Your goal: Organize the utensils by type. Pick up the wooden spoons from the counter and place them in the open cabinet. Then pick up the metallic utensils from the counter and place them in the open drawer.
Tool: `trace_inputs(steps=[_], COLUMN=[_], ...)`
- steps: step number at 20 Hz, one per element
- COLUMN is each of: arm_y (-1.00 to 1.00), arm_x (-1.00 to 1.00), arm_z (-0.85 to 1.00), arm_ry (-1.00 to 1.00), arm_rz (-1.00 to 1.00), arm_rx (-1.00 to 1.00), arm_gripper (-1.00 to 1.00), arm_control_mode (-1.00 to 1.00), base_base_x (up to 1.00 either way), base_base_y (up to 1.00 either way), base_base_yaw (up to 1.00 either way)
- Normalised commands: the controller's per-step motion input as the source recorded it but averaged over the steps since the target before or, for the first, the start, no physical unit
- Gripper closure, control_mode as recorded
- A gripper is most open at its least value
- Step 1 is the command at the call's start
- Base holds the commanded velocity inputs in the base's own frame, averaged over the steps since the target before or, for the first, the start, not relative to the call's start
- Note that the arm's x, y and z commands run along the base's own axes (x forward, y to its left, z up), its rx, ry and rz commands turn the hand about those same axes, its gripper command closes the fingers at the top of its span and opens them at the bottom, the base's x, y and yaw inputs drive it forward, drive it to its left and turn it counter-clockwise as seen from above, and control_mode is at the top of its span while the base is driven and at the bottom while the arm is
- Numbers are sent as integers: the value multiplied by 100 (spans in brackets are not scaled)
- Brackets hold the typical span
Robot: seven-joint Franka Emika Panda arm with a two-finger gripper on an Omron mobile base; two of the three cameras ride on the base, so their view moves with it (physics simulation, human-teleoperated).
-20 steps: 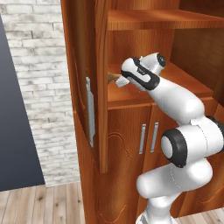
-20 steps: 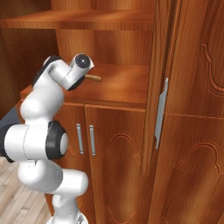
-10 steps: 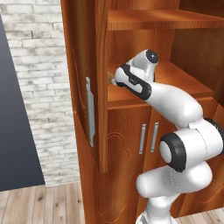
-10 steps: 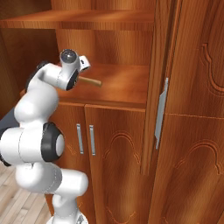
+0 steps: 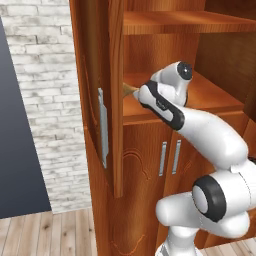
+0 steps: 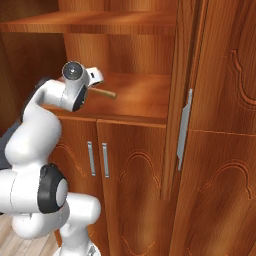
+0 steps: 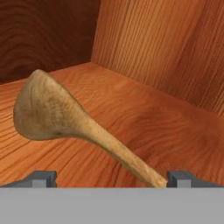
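Here the tool (image 7: 111, 177) stands wide open, gripping nothing. A wooden spoon (image 7: 70, 124) lies on the cabinet (image 6: 150, 107) shelf just ahead, its handle running back between the fingertips (image 7: 41, 178).

A white brick wall (image 5: 40, 90) stands left of the woodwork, with a dark grey panel (image 5: 15, 150) against it at the far left. Pale wooden floor planks (image 5: 45, 232) run below — under the shelf, two lower cabinet doors (image 6: 130, 190) carry slim silver bar handles (image 6: 97, 159).
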Motion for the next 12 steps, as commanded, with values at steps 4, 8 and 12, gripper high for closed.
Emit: trace_inputs(steps=[4, 8, 12], arm_y=[-29, -33, -32], arm_x=[-76, -95, -97], arm_z=[25, 44, 32], arm_ry=[-11, -3, -2], arm_rz=[-7, -8, -15], arm_rx=[23, 22, 6], arm_gripper=[-100, -100, -100], arm_control_mode=[-100, -100, -100], base_base_x=[0, 0, 0], base_base_y=[0, 0, 0], base_base_yaw=[0, 0, 0])
